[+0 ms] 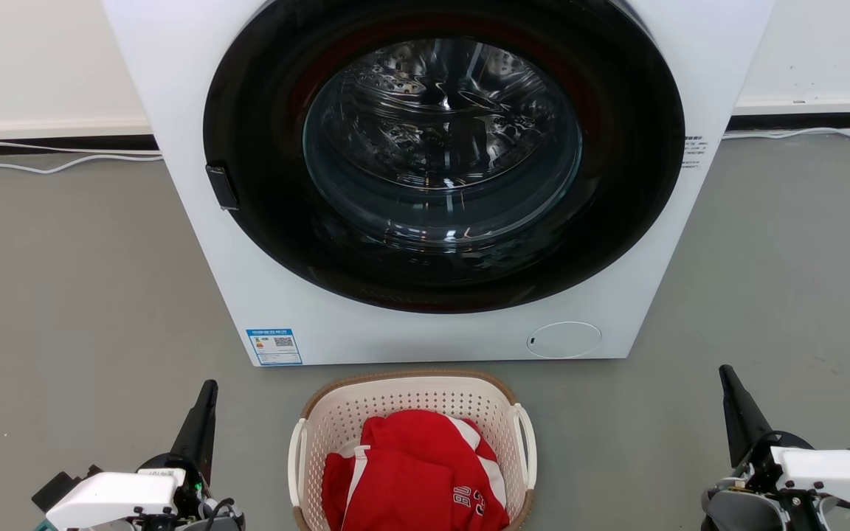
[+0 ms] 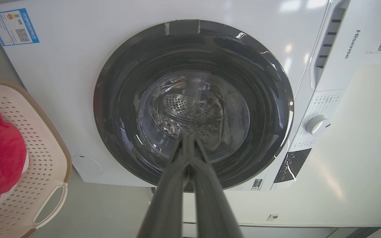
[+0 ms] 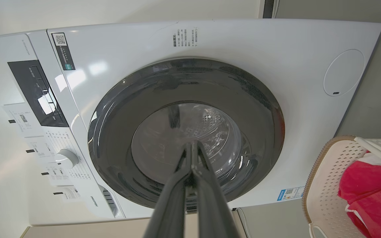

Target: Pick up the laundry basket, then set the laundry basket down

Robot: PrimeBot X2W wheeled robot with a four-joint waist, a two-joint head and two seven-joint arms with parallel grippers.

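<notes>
- Head view: the laundry basket stands on the grey floor just in front of the washing machine, at the bottom middle of the view.
- The bottom edge cuts off the basket's near end. A red garment with white stripes covers its bottom, and the white lettering on the cloth is too folded to read.
- The frame cuts off the top of the machine, and behind its round glass door the drum is dark.
- The left fingers are pressed together into one dark spike and hold nothing. They stand well to the left of the basket, apart from its left loop handle.
- The right fingers are likewise closed and empty, further out on the basket's right side. The bodies behind both pairs are cut by the bottom edge.
- Left wrist view: the left fingers meet at their tips, with nothing between them, and point at the machine's door.
- The basket lies far off at the left edge, which cuts it. One white handle and part of the red cloth show.
- Right wrist view: the right fingers are closed tip to tip, empty, and aimed at the door.
- The basket sits in the lower right corner, cut by the right and bottom edges and well clear of the fingers.
</notes>
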